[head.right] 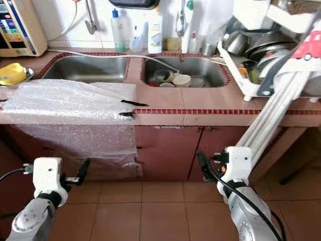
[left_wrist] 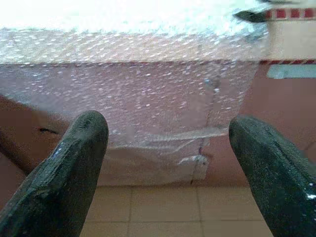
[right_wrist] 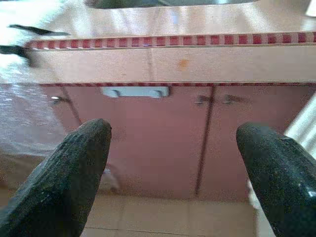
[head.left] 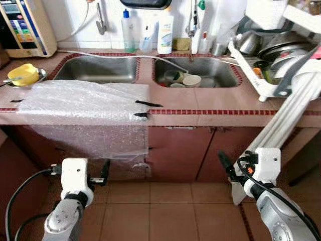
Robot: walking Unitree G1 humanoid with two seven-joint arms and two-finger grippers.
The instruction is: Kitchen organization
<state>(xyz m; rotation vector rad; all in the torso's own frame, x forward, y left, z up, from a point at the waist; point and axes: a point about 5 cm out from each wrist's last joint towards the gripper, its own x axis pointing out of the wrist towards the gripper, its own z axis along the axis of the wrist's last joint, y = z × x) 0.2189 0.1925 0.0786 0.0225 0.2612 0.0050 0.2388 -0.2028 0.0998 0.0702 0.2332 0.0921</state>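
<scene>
Robot stands facing counter, arms low before cabinet doors (right_wrist: 163,143).
Left gripper (left_wrist: 168,163) spread wide, empty, aimed at bubble wrap (head.left: 85,105) taped over counter edge.
Right gripper (right_wrist: 173,163) likewise parted, holding nothing.
Dishes (head.left: 188,79) sit in right sink basin (head.left: 220,70); drying rack (head.left: 251,75) just beside, at right.
Likely step: approach sink.
Advice: raise arms clear of counter lip first, keep clear of white cloth hanging at right.

No text, brand or number can be read. The wall appliance (head.left: 24,26) at the far left of the worktop (head.left: 200,103) carries coloured panel markings, and the bottles (head.left: 164,34) behind the sinks bear labels, all too small and blurred to make out.
</scene>
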